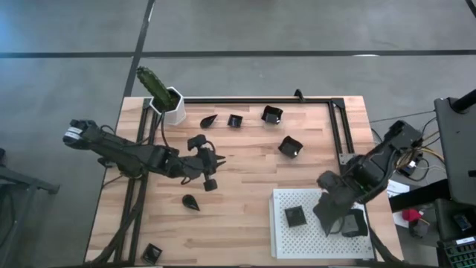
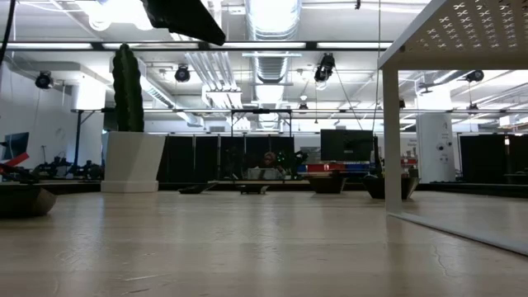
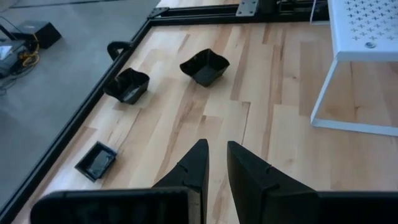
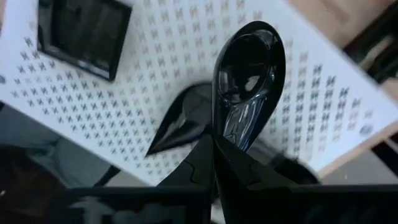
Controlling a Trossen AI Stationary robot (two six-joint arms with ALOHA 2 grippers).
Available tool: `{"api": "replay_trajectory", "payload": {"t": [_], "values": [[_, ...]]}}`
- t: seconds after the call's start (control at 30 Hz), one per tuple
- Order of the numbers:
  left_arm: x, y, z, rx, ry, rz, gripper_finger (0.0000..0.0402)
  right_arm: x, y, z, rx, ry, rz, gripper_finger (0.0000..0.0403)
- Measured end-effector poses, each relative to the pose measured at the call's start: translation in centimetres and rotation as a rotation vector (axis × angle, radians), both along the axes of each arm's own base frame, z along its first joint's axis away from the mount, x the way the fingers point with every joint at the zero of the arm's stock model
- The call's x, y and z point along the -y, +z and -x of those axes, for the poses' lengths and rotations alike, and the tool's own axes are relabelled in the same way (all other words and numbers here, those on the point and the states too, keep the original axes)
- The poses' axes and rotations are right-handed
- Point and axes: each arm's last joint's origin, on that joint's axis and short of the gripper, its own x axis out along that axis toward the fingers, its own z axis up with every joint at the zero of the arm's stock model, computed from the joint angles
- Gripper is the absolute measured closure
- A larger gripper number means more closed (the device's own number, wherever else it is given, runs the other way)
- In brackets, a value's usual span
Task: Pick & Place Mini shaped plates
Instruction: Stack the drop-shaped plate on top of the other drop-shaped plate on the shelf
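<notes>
My right gripper (image 4: 214,146) hangs over the white perforated tray (image 1: 297,242) and is shut on a glossy black teardrop dish (image 4: 249,74). One black square dish (image 4: 84,34) lies on the tray beside it (image 1: 295,217). My left gripper (image 3: 216,149) is at the table's middle left (image 1: 214,158), empty, its fingers a narrow gap apart. Near it a small square dish (image 1: 210,183) and another dark dish (image 1: 197,141) rest on the wood. More dishes lie ahead of it: two deep square ones (image 3: 205,67) (image 3: 127,85) and a flat one (image 3: 96,160). My right gripper pinches the teardrop dish by its narrow pointed end (image 4: 231,127) between its two fingers. The dish's wide round end sticks out past the fingertips, its hollow side showing. Another black teardrop dish lies on the tray beneath.
A white pot with a green cactus (image 1: 167,100) stands at the far left corner. A black frame rail (image 1: 253,99) runs along the far edge and down the right side. Loose teardrop dishes lie on the table (image 1: 208,120) (image 1: 191,202), and a square dish (image 1: 152,253) near the front-left edge.
</notes>
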Motion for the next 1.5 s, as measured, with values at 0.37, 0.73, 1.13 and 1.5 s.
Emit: {"api": "replay_trajectory", "payload": {"t": [0.37, 0.73, 1.13, 1.5], "values": [[-0.1, 0.0, 0.0, 0.004, 0.016, -0.017, 0.0348, -2.7, -0.5, -1.4, -0.081, 0.032, -0.053, 0.0394], [-0.1, 0.0, 0.0, -0.002, 0.007, -0.03, 0.0348, -5.0, 0.5, -2.5, -0.047, 0.086, -0.084, 0.0394], [-0.1, 0.0, 0.0, -0.003, 0.007, -0.031, 0.0348, -5.6, -0.6, -2.5, -0.086, 0.119, -0.074, 0.0394], [-0.1, 0.0, 0.0, -0.002, 0.007, -0.031, 0.0348, -5.6, -1.1, -2.5, -0.103, 0.121, -0.058, 0.0394]]}}
